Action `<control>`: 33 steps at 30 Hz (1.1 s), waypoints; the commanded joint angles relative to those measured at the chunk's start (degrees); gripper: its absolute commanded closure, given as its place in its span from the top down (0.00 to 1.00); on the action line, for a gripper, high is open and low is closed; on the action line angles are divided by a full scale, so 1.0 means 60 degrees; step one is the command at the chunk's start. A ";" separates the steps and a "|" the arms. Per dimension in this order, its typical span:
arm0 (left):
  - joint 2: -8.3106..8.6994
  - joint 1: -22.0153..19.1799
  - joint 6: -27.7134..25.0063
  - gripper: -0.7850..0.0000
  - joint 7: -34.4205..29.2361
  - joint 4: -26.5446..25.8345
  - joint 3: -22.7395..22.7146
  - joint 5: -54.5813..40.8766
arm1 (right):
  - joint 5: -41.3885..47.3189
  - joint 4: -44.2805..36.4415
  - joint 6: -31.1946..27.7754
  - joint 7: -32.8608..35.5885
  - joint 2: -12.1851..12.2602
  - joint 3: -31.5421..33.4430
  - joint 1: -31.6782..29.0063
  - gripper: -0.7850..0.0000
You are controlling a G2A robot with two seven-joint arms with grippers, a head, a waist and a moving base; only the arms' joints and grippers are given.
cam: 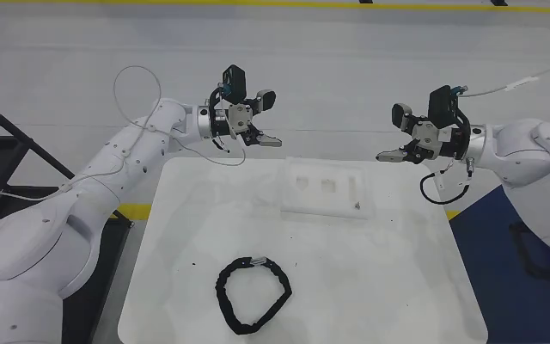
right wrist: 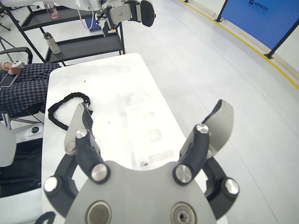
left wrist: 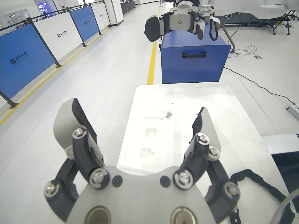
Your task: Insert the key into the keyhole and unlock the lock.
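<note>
A black chain lock (cam: 252,294) lies coiled on the front half of the white table (cam: 189,258), its silver lock body (cam: 252,261) facing the back. The small key (cam: 356,205) rests on the white foam tray (cam: 301,202), near that tray's right end. My left gripper (cam: 270,120) hangs open above the table's back left corner, nothing between its fingers. My right gripper (cam: 394,136) hangs open off the back right corner, also holding nothing. The left wrist view looks along the tray to the key (left wrist: 168,114); in the right wrist view the key (right wrist: 144,163) lies close below my gripper (right wrist: 151,104).
The foam tray has three empty recesses (cam: 327,183). A blue cabinet (left wrist: 193,59) stands on the floor beyond the table's right end, and a black shelf cart (right wrist: 70,45) beyond its left end. Bare table surface lies between the tray and the chain.
</note>
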 commanded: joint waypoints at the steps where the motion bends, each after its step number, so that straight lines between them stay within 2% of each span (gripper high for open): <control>1: 0.0000 0.0000 0.0000 1.00 0.0000 0.0000 0.0000 0.0000 | 0.0000 0.0000 0.0000 0.0000 0.0000 0.0000 0.0000 1.00; 21: 0.0000 0.0000 0.0000 1.00 0.0000 0.0000 0.0000 0.0000 | 0.0000 0.0000 0.0000 0.0000 0.0000 0.0000 0.0000 1.00; 29: 0.0000 0.0000 0.0000 1.00 0.0000 0.0000 0.0000 0.0001 | -0.0723 0.0130 0.0623 0.0079 -0.0003 -0.0004 -0.0653 1.00; 33: 0.0000 0.0000 0.0000 1.00 0.0000 0.0000 0.0000 0.0001 | -0.0731 0.0380 0.1371 0.0523 -0.0035 -0.0123 -0.1011 1.00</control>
